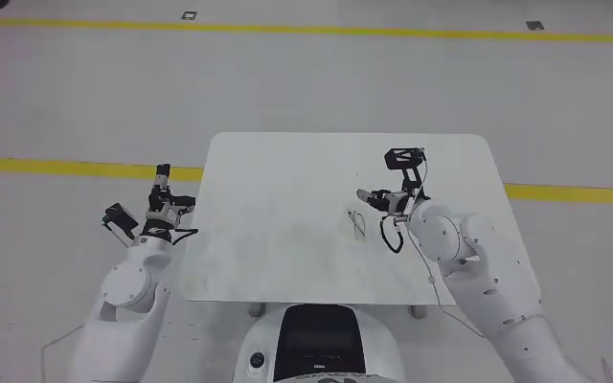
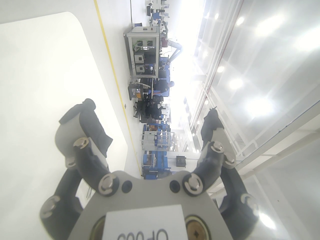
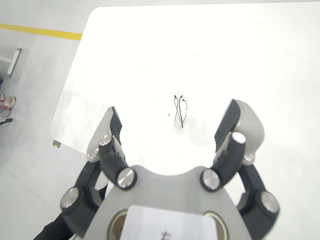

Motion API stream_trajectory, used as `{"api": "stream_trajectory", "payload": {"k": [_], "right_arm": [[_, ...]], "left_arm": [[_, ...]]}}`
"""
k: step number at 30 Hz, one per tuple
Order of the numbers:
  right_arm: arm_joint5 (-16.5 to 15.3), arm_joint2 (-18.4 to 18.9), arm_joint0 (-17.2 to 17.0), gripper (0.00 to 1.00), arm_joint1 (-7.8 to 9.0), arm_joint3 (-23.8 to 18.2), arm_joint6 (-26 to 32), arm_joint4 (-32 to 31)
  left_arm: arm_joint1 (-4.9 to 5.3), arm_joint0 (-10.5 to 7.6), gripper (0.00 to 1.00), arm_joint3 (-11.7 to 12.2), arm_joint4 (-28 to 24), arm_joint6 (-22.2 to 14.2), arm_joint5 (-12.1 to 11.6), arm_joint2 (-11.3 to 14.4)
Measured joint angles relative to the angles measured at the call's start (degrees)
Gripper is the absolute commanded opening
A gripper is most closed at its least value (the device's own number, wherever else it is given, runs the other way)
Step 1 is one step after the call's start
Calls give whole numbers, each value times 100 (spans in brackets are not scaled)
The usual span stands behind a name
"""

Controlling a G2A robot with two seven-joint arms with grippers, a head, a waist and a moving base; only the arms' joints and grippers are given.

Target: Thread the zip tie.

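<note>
Right wrist view looks down past the right pincer (image 3: 172, 118), its ribbed pads (image 3: 228, 119) spread wide with nothing between them, onto the white counter (image 3: 212, 38). There the zip tie (image 3: 180, 112) lies flat, or rather what looks to me like two thin black ties crossed over each other, their small heads seemingly at the ends away from the pincer. From the top view, that right pincer (image 1: 378, 198) hangs over the counter (image 1: 287, 182) just beside the ties (image 1: 358, 224), touching neither. The left pincer (image 1: 163, 184) sits off the counter's left edge, well apart from everything. Its own view shows the left pincer (image 2: 150, 112) just as spread and empty, aimed out into the room. I'd judge the step in hand to be the first pick-up, and nothing has been threaded yet. To do it well, I'd bring the right pincer down over one strand only, clear of where the two cross, so the second tie isn't dragged along. The strands are thin and lie flush, so the pads would have to close right at the surface. Gripping near the head would leave the tail free for the left arm, which has a long way to come in. A loose pinch would probably let so slight a strand twist or slip.
</note>
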Motion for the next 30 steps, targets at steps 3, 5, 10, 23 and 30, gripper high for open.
{"api": "stream_trajectory", "payload": {"k": [3,5,10,23,30], "right_arm": [[-308,-132,78,100,18,-18,192,-356],[-531,-333,270,100,11,-3,611,-686],[-709,-1051,957,100,-115,295,1494,-1233],[-759,-1728,1551,100,-317,872,2117,-1202],[-911,-1761,1581,100,-334,944,2053,-1249]], "left_arm": [[0,0,100,0,0,0,0,0],[0,0,100,0,0,0,0,0],[0,0,100,0,0,0,0,0],[0,0,100,0,0,0,0,0],[0,0,100,0,0,0,0,0]]}}
